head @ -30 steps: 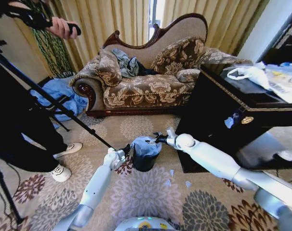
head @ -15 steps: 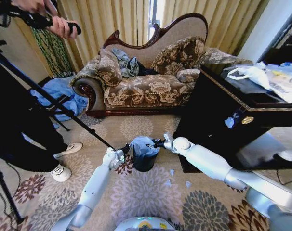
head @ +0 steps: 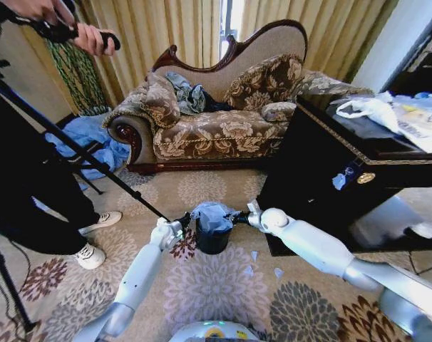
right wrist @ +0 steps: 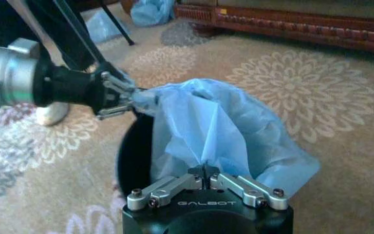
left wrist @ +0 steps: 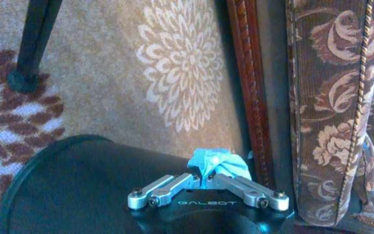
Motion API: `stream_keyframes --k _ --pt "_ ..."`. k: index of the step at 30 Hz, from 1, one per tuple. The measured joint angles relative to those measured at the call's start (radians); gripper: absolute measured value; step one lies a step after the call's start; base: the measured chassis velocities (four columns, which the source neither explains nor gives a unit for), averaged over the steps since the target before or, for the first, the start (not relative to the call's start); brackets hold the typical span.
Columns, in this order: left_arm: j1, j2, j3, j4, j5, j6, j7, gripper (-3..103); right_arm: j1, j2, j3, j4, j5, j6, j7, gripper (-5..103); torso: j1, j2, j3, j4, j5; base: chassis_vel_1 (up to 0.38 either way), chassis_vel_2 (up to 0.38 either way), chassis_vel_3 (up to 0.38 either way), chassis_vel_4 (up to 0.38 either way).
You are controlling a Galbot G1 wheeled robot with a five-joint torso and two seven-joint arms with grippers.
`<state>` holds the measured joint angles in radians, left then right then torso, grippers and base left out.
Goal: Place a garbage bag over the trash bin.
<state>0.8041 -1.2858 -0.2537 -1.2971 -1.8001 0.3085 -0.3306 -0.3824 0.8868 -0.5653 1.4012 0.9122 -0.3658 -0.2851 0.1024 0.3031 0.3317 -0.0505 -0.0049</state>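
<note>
Head view: bin (head: 212,239) stands upright on the patterned carpet (head: 216,285), in front of the sofa (head: 216,121) and just beside the dark cabinet (head: 330,178) corner. Bag (head: 211,214) is bunched over the bin's mouth, stretched between both grippers. Left gripper (head: 185,220) at the bin's left rim, right gripper (head: 236,217) at the right rim, each meeting a bag edge. A tripod leg (head: 95,167) runs down to the carpet close to the left gripper. Left wrist view: left gripper (left wrist: 203,179) fingers together, pinching a small wad of bag (left wrist: 218,163) right at the bin (left wrist: 76,190) rim; sofa base (left wrist: 249,87) and tripod foot (left wrist: 25,78) beyond it on the carpet. Right wrist view: right gripper (right wrist: 204,171) fingers pinched together on a fold of bag (right wrist: 219,126); the bag drapes over the near side of the bin (right wrist: 132,156), the bin's dark opening partly showing beside it. Across the bin, the left gripper (right wrist: 130,97) is clamped on the bag's far edge, plastic pulled between the two.
</note>
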Motion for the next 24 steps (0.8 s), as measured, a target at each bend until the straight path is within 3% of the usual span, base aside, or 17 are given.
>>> stream_keyframes --k 9,24 --pt "0.011 0.019 0.005 -0.049 -0.017 0.003 -0.015 0 -0.14 -0.068 0.048 0.178 0.056 0.101 0.057 0 0.0 0.0 0.0 -0.0001 -0.0002 0.0 0.0 0.0 0.0" --pt "0.043 0.057 0.014 -0.11 -0.027 0.006 -0.024 0 -0.246 -0.105 0.104 0.284 0.051 0.136 0.134 0 0.0 0.0 0.0 0.0 0.0001 0.0 0.0 0.0 0.0"
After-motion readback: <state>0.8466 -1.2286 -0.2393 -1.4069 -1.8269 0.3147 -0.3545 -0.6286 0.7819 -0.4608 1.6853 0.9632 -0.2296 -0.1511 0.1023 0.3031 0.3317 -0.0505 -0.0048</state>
